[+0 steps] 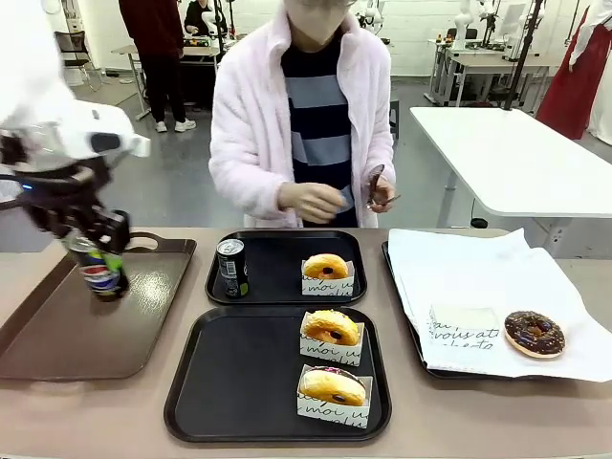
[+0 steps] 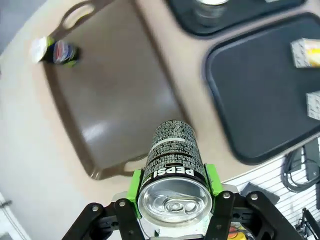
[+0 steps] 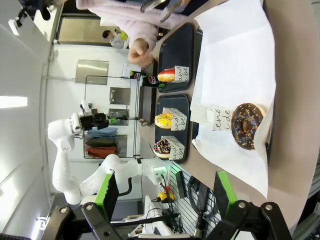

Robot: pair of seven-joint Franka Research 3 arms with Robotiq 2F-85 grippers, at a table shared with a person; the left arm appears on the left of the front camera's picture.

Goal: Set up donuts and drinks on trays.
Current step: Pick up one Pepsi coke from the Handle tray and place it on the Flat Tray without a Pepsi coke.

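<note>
left gripper (image 2: 173,186) tight on a pepsi can (image 2: 172,150) over the brown tray (image 2: 115,100); right gripper (image 3: 166,192) spread, empty

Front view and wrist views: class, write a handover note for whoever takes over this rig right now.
Left tool: shut on a Pepsi can, over the brown tray.
Right tool: open, empty, facing the chocolate donut on the white paper.
Done: far black tray has one can and one donut; near black tray has two donuts.
Left: probably the held can onto the near tray; the chocolate donut is not yet on a black tray.
</note>
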